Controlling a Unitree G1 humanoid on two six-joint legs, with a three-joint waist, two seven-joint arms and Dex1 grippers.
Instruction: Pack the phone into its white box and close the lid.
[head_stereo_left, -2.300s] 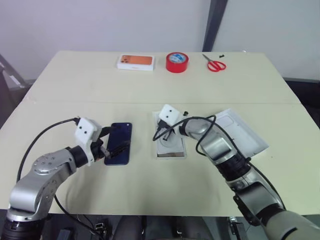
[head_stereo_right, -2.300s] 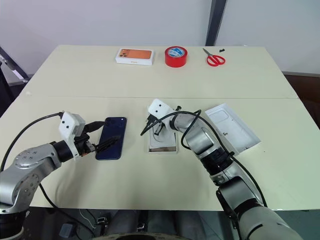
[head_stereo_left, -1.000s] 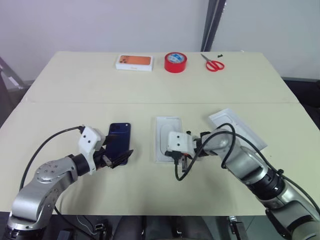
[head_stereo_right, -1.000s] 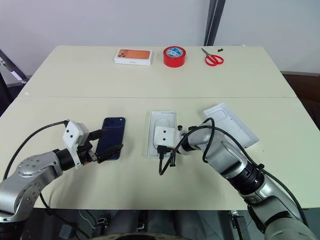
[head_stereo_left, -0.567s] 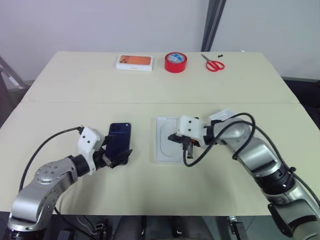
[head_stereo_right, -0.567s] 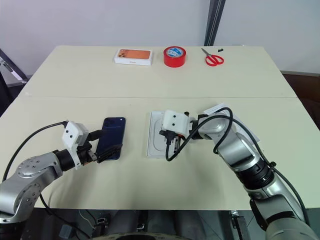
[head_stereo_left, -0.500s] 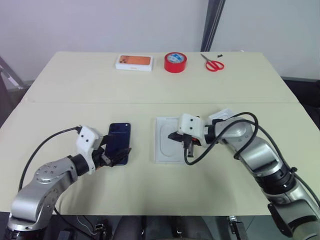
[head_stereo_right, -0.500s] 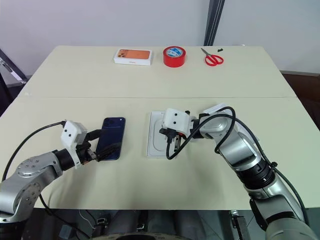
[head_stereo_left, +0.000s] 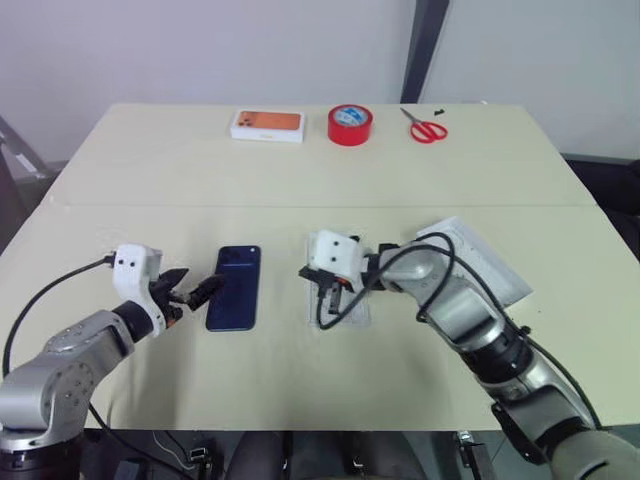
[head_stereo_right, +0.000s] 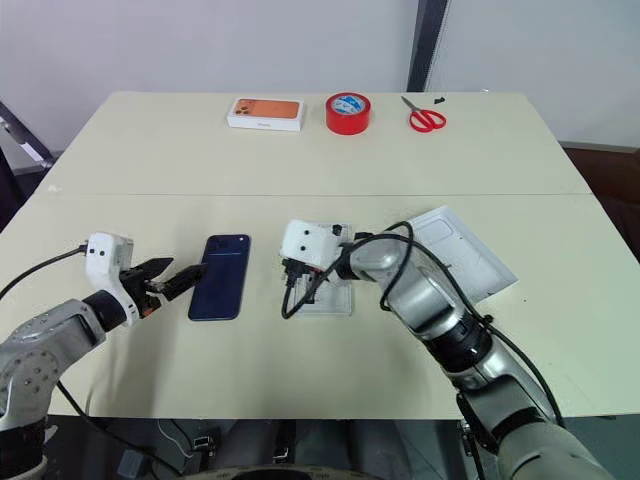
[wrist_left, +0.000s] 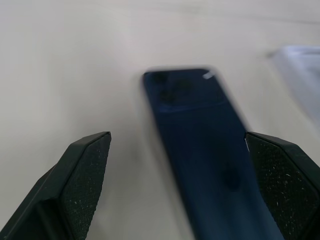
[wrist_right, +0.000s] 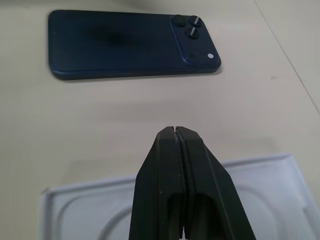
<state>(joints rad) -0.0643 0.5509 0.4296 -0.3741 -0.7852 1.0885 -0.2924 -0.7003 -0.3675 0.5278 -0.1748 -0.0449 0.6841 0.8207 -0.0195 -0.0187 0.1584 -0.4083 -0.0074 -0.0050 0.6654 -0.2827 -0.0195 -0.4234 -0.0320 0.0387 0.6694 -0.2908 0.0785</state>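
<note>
My left gripper (head_stereo_left: 198, 291) hovers just left of the phone (head_stereo_left: 234, 287), its two black fingers (wrist_left: 80, 185) spread wide and holding nothing; the tips point toward the phone's left long edge without touching it, as far as I can tell. The phone itself, a slim dark navy-blue one, lies flat on the bench (head_stereo_left: 300, 180) with its back up and its small camera cluster at the far corner.

Just right of the phone sits a shallow white tray with an oval recess (wrist_right: 265, 195), also flat on the bench. My right gripper (wrist_right: 176, 131) hangs over that tray's near-left part, its fingers (wrist_right: 155, 170) pressed tight together with nothing between them, tips aimed toward the phone across a bare strip of bench.

Further right of the phone, beyond my right arm, the lid (head_stereo_left: 480, 262) lies open side up, turned at a slant to the tray and apart from it.

Far behind the phone, along the back of the bench, stand a white box with an orange phone picture (head_stereo_left: 267, 124), then a red tape roll (head_stereo_left: 349, 124), then red-handled scissors (head_stereo_left: 427, 127), each well apart from the phone
</note>
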